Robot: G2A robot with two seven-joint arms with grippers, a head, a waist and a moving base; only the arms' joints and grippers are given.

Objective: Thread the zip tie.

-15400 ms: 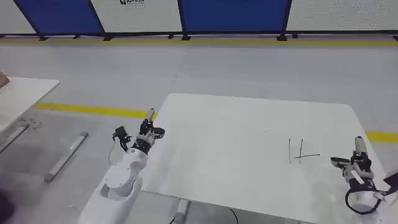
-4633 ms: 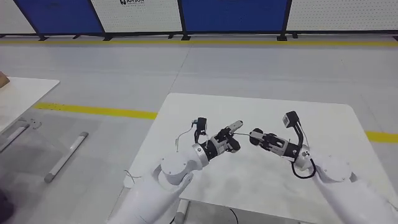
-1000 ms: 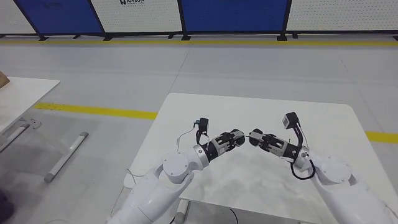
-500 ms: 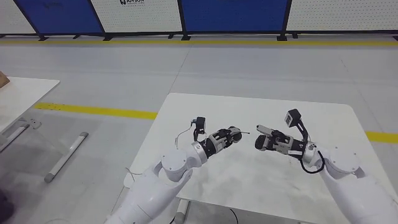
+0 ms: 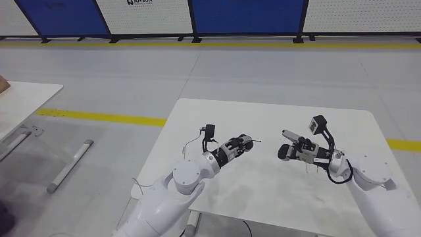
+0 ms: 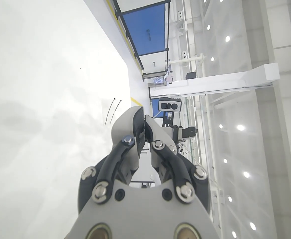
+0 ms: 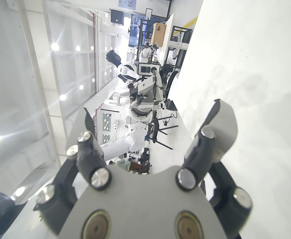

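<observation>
Pinching a thin dark zip tie [image 5: 255,141], the left gripper [image 5: 246,143] hangs over the table [image 5: 217,115] near its middle. Its fingers are clenched, and the tie's short end pokes toward the right gripper [image 5: 287,143]. That one hovers apart over the table's right half, fingers [image 7: 220,115] spread wide with nothing between. Two spare zip ties [image 6: 113,110] lie flat on the table's right half. Blue and white panels [image 5: 250,0] stand beyond the table's far edge.

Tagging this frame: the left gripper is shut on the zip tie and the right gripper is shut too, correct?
No. The right gripper is open and empty, as the right wrist view shows. The left gripper is shut on the zip tie.
</observation>
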